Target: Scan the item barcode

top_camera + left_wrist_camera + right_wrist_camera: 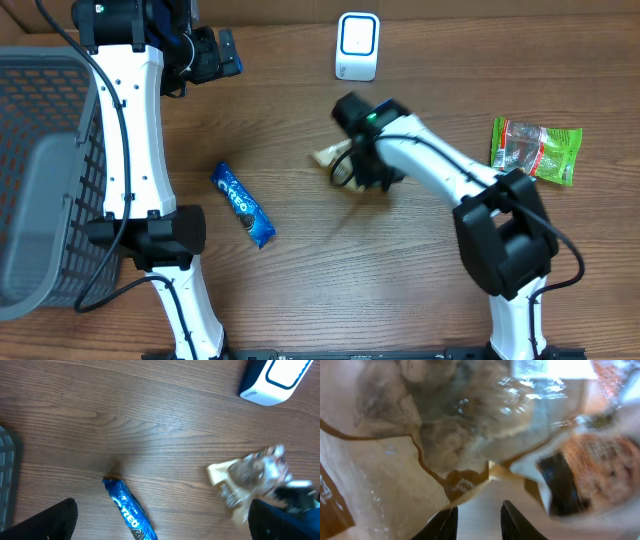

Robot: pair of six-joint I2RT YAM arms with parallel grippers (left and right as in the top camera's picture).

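Packets (pixel 243 205) (pixel 327 157) (pixel 536 150) three, scanner (pixel 357 46) one, basket (pixel 40 180) one

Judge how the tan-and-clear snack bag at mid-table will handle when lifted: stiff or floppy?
The snack bag looks like thin, glossy film with glare and creases, so probably floppy and a bit slippery. Lumpy pieces show through its clear part, so it likely sags and shifts when lifted. Its flat pouch shape makes rolling unlikely.
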